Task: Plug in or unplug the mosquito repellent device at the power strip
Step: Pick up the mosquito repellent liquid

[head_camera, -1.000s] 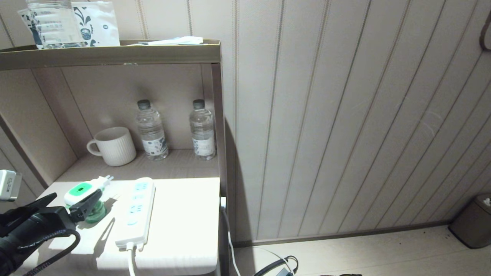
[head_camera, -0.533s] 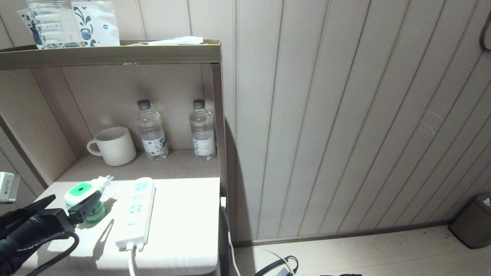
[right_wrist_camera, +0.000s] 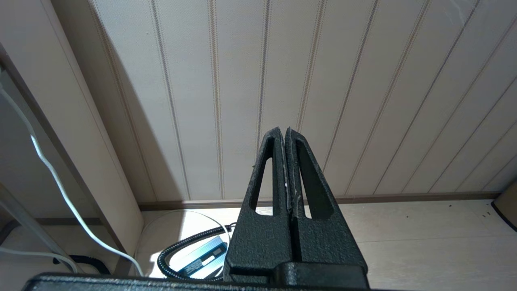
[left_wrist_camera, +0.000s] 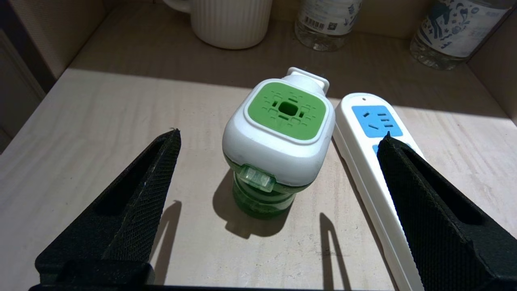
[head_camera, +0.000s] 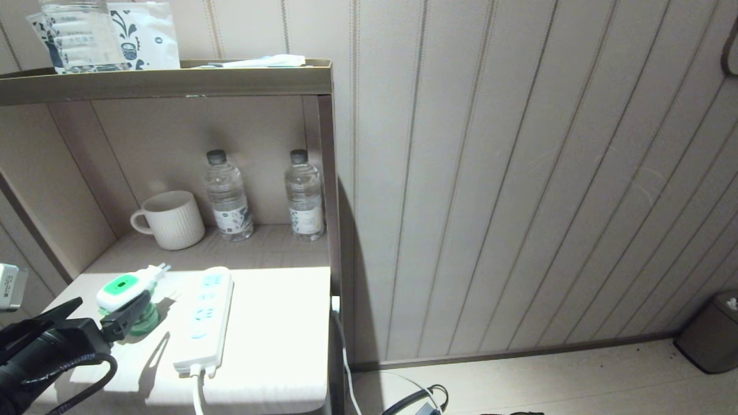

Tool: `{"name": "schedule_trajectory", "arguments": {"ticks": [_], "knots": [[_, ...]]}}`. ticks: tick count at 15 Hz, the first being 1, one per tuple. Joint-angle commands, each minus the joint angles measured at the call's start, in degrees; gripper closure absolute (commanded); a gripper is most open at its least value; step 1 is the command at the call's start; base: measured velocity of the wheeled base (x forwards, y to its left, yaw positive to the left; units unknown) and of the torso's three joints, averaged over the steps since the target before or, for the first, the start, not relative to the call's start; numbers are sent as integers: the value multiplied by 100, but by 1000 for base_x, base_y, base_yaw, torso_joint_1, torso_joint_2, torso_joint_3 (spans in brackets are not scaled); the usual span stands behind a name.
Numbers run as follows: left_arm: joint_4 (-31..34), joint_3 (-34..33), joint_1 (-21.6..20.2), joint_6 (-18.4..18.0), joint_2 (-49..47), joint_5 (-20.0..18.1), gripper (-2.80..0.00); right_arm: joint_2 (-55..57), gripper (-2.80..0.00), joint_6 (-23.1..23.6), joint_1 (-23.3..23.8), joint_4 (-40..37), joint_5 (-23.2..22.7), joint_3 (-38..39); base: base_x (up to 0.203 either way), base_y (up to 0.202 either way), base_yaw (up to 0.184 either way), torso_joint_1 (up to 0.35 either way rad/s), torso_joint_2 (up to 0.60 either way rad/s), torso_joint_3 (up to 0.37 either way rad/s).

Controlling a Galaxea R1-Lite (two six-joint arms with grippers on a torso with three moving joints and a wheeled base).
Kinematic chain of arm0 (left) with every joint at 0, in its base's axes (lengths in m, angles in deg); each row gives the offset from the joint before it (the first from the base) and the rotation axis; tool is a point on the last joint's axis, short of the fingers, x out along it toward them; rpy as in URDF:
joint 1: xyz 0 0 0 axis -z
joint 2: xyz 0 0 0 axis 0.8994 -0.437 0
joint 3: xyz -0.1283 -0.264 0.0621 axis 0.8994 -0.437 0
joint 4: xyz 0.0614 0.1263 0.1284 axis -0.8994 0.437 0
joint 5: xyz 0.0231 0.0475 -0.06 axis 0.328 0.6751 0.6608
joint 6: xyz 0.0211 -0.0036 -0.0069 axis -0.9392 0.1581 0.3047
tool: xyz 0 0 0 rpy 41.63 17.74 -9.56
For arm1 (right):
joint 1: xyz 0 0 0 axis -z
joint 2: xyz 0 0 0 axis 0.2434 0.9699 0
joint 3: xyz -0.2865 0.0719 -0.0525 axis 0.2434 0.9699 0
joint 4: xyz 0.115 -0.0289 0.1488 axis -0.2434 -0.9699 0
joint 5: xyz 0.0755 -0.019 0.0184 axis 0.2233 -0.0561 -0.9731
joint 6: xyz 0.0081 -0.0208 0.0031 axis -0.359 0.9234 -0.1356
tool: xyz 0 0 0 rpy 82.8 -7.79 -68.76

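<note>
Left gripper [head_camera: 106, 311] at the near left corner of the shelf top [head_camera: 271, 323], its arm cut off by the head view's left edge; one finger overlaps the mosquito repellent device [head_camera: 124, 288] there, so contact cannot be judged from the head. Left wrist view settles it: left gripper [left_wrist_camera: 278, 137] spread wide, fingers [left_wrist_camera: 137, 194] standing clear on either side of the device [left_wrist_camera: 282, 133], nothing held. Device upright on the shelf top, white cap with green centre up, green bottle beneath partly hidden by the cap; its plug prongs show only in the head view, pointing toward the back. Power strip [head_camera: 204, 317] lies just beside the device, apart from it; head view shows its full length and white cable [head_camera: 199, 397] running off the front edge, while in the wrist view the strip [left_wrist_camera: 363, 161] is partly covered by one finger. Device not plugged in. Mug [head_camera: 170, 219] and two water bottles [head_camera: 228, 196] stand at the back, cropped in the wrist view. Right gripper [right_wrist_camera: 285, 133] absent from the head view; its own camera shows the fingers pressed together, empty, facing the panelled wall [right_wrist_camera: 363, 81].
</note>
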Motion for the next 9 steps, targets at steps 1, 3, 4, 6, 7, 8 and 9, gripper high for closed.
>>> {"name": "schedule_trajectory", "arguments": {"ticks": [1, 3, 4, 6, 7, 8, 9], "knots": [[-38, -11, -2, 5, 20, -4, -280, 6, 0, 2, -4, 0, 0, 0, 0, 0, 0, -46, 97, 73], [-38, -20, -2, 5, 47, -4, -280, 6, 0, 2, -4, 0, 0, 0, 0, 0, 0, -115, 315, 188], [-38, -20, -2, 5, 53, -4, -280, 6, 0, 2, -4, 0, 0, 0, 0, 0, 0, -155, 422, 254], [-38, -29, -2, 14, 83, -4, -280, 6, 0, 2, -4, 0, 0, 0, 0, 0, 0, -139, 355, 212], [-38, -38, -2, 14, 99, -4, -280, 6, 0, 2, -12, 0, 0, 0, 0, 0, 0, -65, 154, 100], [-38, -38, -2, 14, 110, -4, -280, 6, 0, 2, -4, 0, 0, 0, 0, 0, 0, -45, 98, 60], [-38, -29, -2, 14, 157, -4, -280, 6, 0, 2, -4, 0, 0, 0, 0, 0, 0, -20, 54, 34]]}}
